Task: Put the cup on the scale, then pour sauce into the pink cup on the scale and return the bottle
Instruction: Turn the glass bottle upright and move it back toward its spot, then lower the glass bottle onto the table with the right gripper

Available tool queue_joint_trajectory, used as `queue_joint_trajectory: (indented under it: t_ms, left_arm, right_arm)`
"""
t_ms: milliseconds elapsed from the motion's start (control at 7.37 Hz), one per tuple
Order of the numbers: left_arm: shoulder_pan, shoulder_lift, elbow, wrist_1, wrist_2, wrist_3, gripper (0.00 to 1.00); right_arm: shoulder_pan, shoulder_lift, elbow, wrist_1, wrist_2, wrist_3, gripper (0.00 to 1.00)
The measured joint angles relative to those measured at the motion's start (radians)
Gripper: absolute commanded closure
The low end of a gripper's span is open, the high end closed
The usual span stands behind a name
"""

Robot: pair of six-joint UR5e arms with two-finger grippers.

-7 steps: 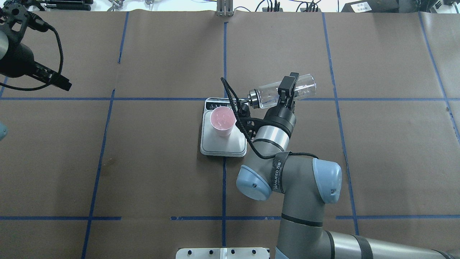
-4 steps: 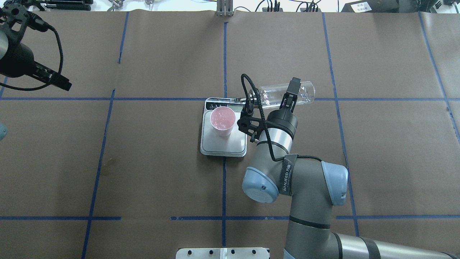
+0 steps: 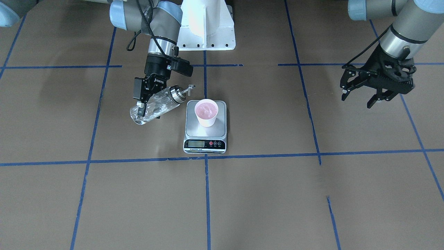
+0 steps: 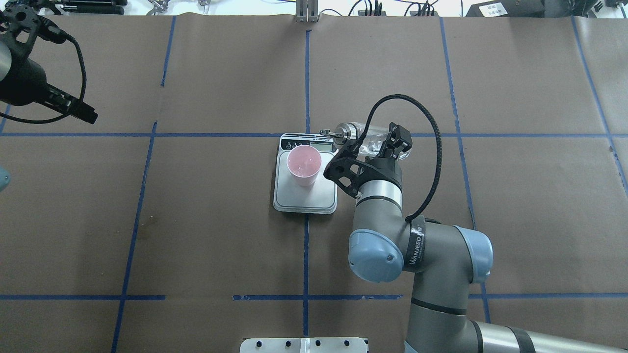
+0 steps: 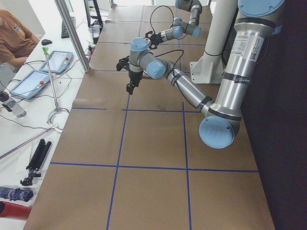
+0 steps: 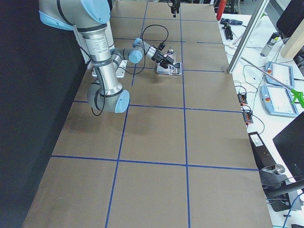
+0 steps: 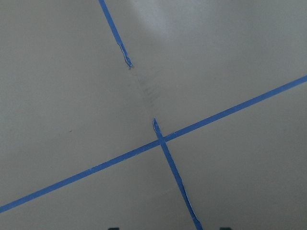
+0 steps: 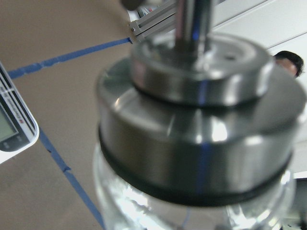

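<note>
Surface: brown paper [image 4: 221,220] covers your table, ruled into squares by blue tape lines [image 4: 305,255].
Right arm, nearest: your right gripper [image 3: 140,100] is clamped on the bottle [image 3: 156,106], fingers on either side of the glass, and holds it off the table just beside the scale.
What changed: a second ago the bottle lay nearly level with its spout [image 4: 327,132] toward the cup; now it has swung up but its spout is still at the scale's corner.
What that means: the pour looks finished, and you are probably at the return step.
Middle: the cup [image 4: 304,164] stands upright on the scale [image 4: 305,198], with liquid glinting inside.
Far left: your left gripper [image 3: 376,88] hangs with fingers spread, holding nothing, well apart from the scale.
Count: one cup, one scale, one bottle, two grippers.
Next: you likely still need to bring the bottle fully upright before setting it down.
</note>
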Motion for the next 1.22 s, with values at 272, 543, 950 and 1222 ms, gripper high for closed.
queue_joint_trajectory:
  t_ms: [272, 543, 950, 1222]
  left_arm:
    - [0.0, 0.0, 0.001, 0.0, 0.0, 0.0, 0.24]
    - [0.001, 0.0, 0.004, -0.001, 0.0, 0.0, 0.24]
    - [0.003, 0.0, 0.009, -0.001, 0.0, 0.001, 0.24]
    - [0.003, -0.001, 0.003, -0.001, 0.0, 0.0, 0.24]
  right_arm:
    - [0.005, -0.076, 0.005, 0.209, 0.088, 0.129, 1.0]
    - [0.008, -0.161, 0.024, 0.341, 0.124, 0.278, 1.0]
    - [0.016, -0.383, 0.052, 0.635, 0.146, 0.47, 1.0]
    - [0.024, -0.459, 0.034, 0.78, 0.144, 0.556, 1.0]
